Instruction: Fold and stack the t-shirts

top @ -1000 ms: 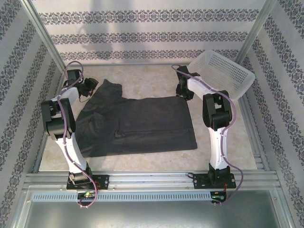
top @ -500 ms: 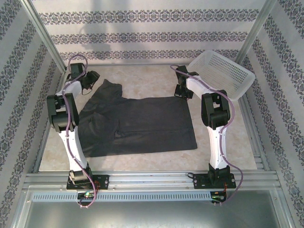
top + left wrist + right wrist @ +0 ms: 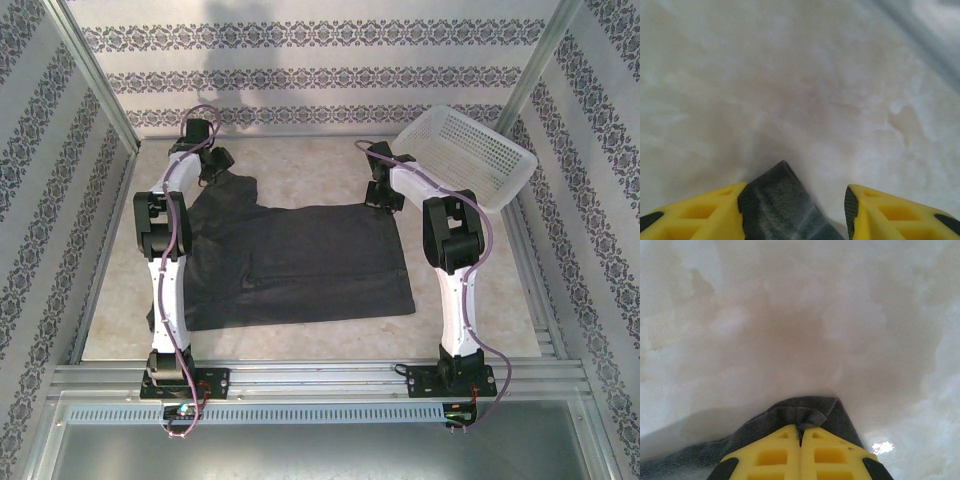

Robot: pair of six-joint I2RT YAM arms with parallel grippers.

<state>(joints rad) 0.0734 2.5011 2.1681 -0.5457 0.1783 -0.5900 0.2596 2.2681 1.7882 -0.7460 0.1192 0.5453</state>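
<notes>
A dark charcoal t-shirt (image 3: 290, 260) lies spread flat on the pale table. My left gripper (image 3: 215, 165) hovers at the shirt's far left corner. In the left wrist view the left gripper (image 3: 796, 202) is open, and a point of dark cloth (image 3: 775, 197) lies between the yellow fingers (image 3: 695, 215), close to the left one. At the shirt's far right corner is my right gripper (image 3: 380, 195). The right wrist view has that gripper (image 3: 801, 432) shut, with a bunched corner of the t-shirt (image 3: 807, 412) pinched at its tips.
A white lattice basket (image 3: 470, 155) leans tilted at the back right, just beyond the right arm. Patterned walls and metal posts (image 3: 90, 70) close in the table on three sides. The shirt's far edge stretches between the two grippers.
The left arm swung from the table's left edge toward the back and right, to the shirt's far left corner. The right gripper closed on the far right corner.
</notes>
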